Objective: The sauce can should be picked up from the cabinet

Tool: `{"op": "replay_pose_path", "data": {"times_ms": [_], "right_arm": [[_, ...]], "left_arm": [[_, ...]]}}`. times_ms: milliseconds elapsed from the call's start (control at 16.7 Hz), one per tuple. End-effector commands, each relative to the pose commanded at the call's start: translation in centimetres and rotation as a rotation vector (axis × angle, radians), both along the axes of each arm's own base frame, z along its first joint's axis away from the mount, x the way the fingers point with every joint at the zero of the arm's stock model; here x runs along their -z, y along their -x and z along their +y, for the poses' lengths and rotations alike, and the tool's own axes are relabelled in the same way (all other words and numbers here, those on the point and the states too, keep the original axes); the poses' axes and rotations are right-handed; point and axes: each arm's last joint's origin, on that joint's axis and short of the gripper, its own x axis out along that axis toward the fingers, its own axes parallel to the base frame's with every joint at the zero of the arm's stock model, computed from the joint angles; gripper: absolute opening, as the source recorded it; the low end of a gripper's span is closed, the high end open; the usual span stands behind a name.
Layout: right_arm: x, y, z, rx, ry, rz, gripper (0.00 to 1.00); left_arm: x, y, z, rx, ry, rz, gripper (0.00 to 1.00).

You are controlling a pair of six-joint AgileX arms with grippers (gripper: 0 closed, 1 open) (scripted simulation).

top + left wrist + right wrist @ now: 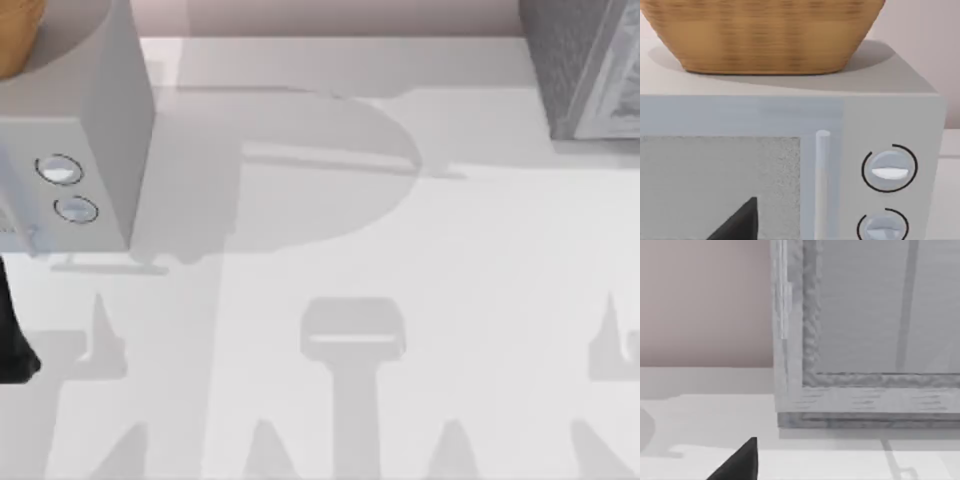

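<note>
Top view: white table (pixel 400 260), then the cabinet (pixel 590 70) at its far right corner and the light-grey box with two dials (pixel 70 170) at far left, a woven basket (pixel 765 35) on top. A dark fingertip (pixel 740 462) of mine faces the cabinet's pale front panel (pixel 875 315); I cannot tell either gripper's opening.

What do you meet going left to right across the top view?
Left arm at the left edge → wicker basket on top of the light-grey box with two round dials → open stretch of table → dark grey speckled cabinet at the right edge.
</note>
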Motion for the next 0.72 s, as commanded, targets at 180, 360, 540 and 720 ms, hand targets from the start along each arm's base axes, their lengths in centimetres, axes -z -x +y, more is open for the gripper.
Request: {"op": "replay_pose_path", "data": {"times_ms": [180, 360, 540, 720], "right_arm": [[-0.3, 0.0, 0.0, 0.001, 0.000, 0.004, 1.00], [-2.5, -0.1, 0.1, 0.004, -0.001, 0.029, 1.00], [-7.2, -0.6, 0.3, 0.004, 0.000, 0.047, 1.00], [-13.5, -2.0, 0.7, 0.001, 0.002, 0.048, 1.00]], "left_arm": [[0.0, 0.0, 0.0, 0.000, 0.000, 0.000, 1.00], [0.0, 0.0, 0.0, 0.000, 0.000, 0.000, 1.00], [0.0, 0.0, 0.0, 0.000, 0.000, 0.000, 1.00], [0.0, 0.0, 0.0, 0.000, 0.000, 0.000, 1.00]]}}
